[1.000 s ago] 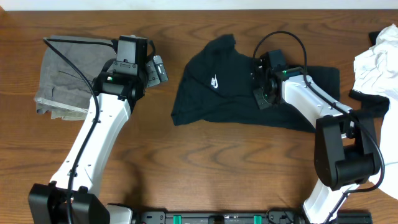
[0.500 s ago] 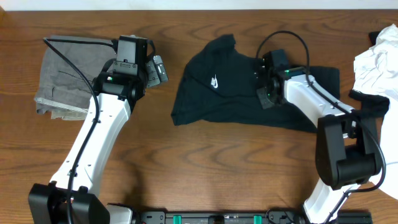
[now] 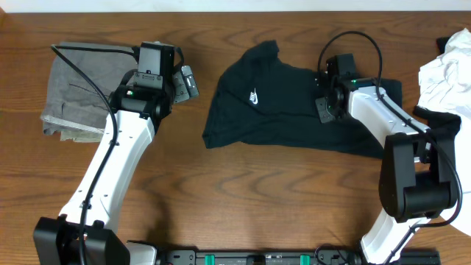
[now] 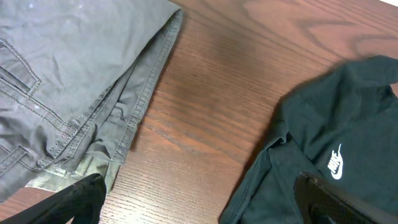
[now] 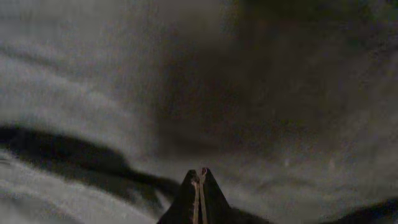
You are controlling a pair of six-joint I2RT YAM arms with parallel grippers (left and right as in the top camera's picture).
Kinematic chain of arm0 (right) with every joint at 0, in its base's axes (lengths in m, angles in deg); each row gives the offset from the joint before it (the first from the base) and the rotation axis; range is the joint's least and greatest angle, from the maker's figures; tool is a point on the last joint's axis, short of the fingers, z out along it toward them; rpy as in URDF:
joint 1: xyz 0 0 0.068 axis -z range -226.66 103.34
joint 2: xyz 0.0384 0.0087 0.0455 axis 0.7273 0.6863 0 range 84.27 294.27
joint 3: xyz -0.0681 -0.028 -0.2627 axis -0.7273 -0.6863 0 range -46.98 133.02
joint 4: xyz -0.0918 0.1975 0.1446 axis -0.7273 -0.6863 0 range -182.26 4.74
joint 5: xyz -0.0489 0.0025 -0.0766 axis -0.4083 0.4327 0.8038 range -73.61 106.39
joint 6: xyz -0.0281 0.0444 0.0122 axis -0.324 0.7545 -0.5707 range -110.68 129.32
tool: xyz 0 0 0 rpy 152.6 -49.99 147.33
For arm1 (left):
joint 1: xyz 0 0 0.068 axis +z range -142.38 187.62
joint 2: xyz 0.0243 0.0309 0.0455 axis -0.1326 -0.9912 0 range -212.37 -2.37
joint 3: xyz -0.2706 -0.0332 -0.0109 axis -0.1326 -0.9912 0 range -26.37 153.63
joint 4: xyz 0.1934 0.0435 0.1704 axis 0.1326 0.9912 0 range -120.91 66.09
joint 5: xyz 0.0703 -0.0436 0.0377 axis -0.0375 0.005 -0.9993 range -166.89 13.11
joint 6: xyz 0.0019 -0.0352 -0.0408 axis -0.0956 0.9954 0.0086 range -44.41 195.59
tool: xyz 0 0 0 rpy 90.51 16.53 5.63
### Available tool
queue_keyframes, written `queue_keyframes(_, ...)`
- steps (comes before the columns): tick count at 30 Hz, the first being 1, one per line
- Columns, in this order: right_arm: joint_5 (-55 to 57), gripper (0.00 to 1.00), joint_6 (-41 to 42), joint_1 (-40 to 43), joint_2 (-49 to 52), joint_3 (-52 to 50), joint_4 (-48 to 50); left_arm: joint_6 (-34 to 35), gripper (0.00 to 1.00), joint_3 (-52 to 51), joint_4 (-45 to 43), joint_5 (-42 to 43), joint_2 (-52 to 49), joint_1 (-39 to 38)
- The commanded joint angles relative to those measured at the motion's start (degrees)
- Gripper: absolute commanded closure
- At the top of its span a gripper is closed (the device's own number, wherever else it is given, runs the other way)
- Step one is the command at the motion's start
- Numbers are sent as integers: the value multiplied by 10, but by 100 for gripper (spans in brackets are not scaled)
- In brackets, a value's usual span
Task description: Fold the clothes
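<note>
black short-sleeved fabric t-shirt (image 3: 280,110) with a small white chest logo (image 3: 253,96) lies rumpled and partly spread on the brown wooden table (image 3: 243,191), a little toward 1 o'clock from the table's middle in the overhead view. the right gripper (image 3: 324,109) sits low on the shirt's 3 o'clock half, its jaws pressed together. the right wrist view shows the fingertips (image 5: 189,199) meeting over dark cloth, and i cannot tell whether any cloth is pinched between them. folded grey trousers (image 3: 77,92) lie at 10 o'clock on the table, well apart from the shirt. the left gripper (image 3: 188,82) hangs between trousers and shirt, jaws spread wide with nothing in them. in its wrist view the trousers' hem is at 9 o'clock and the shirt's logo at 4 o'clock. a crumpled white garment (image 3: 445,73) lies at the table's 2 o'clock edge.
</note>
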Motion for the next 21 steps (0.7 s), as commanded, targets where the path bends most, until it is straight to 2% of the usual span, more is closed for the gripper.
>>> queue_keyframes(1,-33,99,1,3,-24,34,-31,1,2,6,0,-3,-2,2)
queue_keyframes(6,-95,99,3,3,-30,37,-91,1,2,6,0,-3,-2,2)
queue_keyframes(10,-104,99,13,3,-25,28,-130,1,2,6,0,-3,-2,2)
queue_keyframes(21,-32,99,13,10,-25,-8,-77,1,2,6,0,-3,-2,2)
